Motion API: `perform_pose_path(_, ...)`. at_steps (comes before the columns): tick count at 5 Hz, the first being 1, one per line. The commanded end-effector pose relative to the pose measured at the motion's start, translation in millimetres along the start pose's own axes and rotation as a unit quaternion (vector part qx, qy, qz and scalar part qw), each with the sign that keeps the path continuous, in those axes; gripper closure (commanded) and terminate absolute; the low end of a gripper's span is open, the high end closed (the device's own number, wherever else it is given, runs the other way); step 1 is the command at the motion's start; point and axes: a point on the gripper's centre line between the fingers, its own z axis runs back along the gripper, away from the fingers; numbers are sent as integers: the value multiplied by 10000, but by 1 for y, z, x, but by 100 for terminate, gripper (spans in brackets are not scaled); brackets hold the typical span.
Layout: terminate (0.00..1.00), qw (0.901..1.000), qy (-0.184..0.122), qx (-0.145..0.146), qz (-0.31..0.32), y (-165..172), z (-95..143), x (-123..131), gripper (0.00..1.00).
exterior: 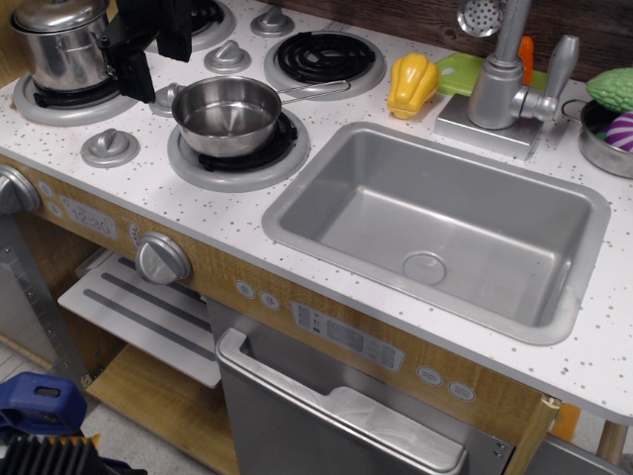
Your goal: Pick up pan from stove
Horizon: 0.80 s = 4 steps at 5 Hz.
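The pan (229, 114), a small shiny steel saucepan, stands upright and empty on the front right coil burner of the stove (49, 136). Its thin wire-loop handle (316, 91) points to the right, towards the back right burner. My black gripper (158, 74) hangs over the back left of the stove, just left of and behind the pan, between it and the lidded pot. Its fingers look spread apart and hold nothing. It does not touch the pan.
A taller lidded steel pot (61, 45) sits on the front left burner next to the gripper. A grey sink basin (435, 233) lies to the right, with a faucet (504, 84), a yellow toy pepper (411, 84) and a steel bowl of toy food (608, 129) behind it.
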Motion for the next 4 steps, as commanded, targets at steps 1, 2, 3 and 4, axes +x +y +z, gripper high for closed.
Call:
perform_pose_path(1, 0, 10000, 0, 0, 0, 0, 0, 0, 0)
perform_pose_path(2, 0, 9998, -73, -62, -154, 4, -9, -5, 0)
perform_pose_path(3, 0, 9972, -78, 92, -736, 10, -15, -10, 0)
perform_pose_path(4, 0, 9952, -192, 181, -946, 15, -23, -11, 0)
